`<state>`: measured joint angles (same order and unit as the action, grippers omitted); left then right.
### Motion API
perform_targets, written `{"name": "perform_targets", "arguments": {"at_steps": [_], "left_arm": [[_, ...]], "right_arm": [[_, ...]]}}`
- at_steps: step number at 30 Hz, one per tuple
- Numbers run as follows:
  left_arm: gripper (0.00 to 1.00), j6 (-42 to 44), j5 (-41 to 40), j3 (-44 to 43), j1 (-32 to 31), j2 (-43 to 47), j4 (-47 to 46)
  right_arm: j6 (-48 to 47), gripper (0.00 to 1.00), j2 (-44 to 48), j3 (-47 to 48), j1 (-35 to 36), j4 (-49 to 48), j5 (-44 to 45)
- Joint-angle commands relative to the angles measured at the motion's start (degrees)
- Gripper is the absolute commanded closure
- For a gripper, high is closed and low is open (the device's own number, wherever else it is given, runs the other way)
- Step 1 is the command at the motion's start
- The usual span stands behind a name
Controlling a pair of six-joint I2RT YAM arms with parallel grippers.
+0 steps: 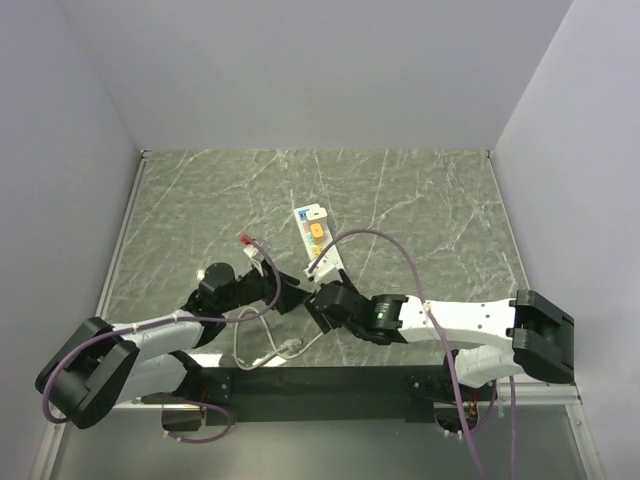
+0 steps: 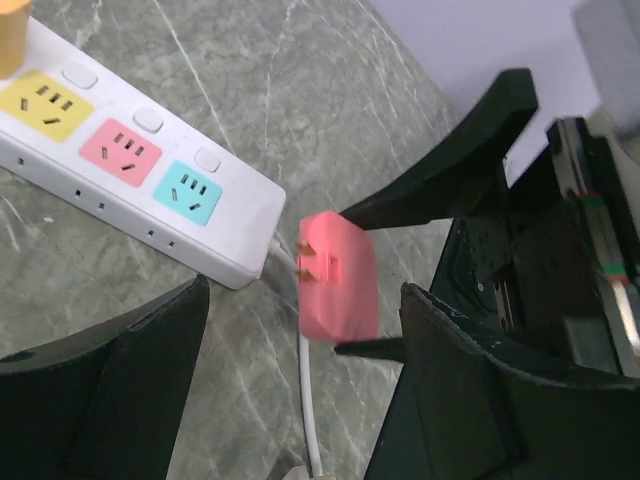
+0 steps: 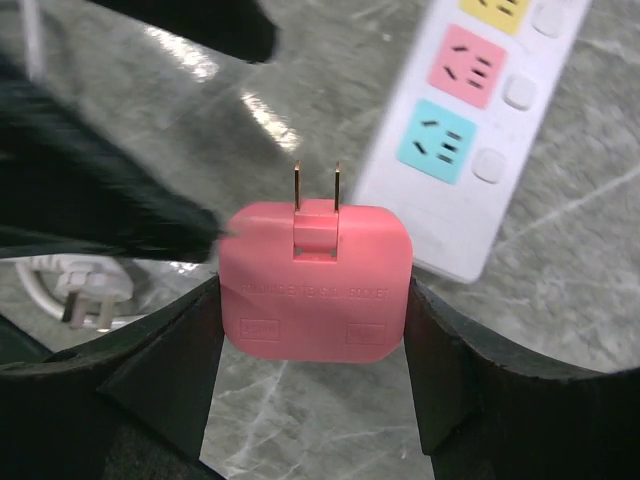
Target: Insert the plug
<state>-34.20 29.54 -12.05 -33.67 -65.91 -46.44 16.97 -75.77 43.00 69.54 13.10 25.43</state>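
A grey-green marbled table (image 1: 420, 200) — plain white walls (image 1: 300, 70) close it on three sides.

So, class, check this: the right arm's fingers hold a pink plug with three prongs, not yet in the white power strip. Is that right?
Not quite: the pink plug has two prongs, not three, as the right wrist view shows. The rest stands: the right fingers hold it, and it is not yet in the white power strip.

Bright, even light from above; white glare streaks the desk (image 3: 265, 105) beyond the right end effector (image 3: 312, 330); close foreground blurs softly.
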Motion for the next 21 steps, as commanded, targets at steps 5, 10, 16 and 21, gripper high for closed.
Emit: {"name": "perform_targets", "arguments": {"at_steps": [5,10,16,21], "left_arm": [[0.17,-0.96,1.66,-2.27,-0.69,-2.55,-0.41],[0.18,-1.57,2.18,-2.18,-0.78,-4.31,-1.55],[0.21,-2.72,4.12,-2.10,-1.13,-6.33,-4.54],[0.31,-3.68,7.19,-2.53,-1.57,-8.88,-7.17]], "right_arm": [[-7.83,0.70,-0.08,2.26,3.67,-6.25,-0.38],[-8.71,0.72,2.46,1.30,4.29,-7.65,-1.52],[-9.85,0.72,4.14,0.24,5.17,-9.85,-2.84],[-11.61,0.72,3.35,0.77,5.52,-10.20,-2.84]]}}
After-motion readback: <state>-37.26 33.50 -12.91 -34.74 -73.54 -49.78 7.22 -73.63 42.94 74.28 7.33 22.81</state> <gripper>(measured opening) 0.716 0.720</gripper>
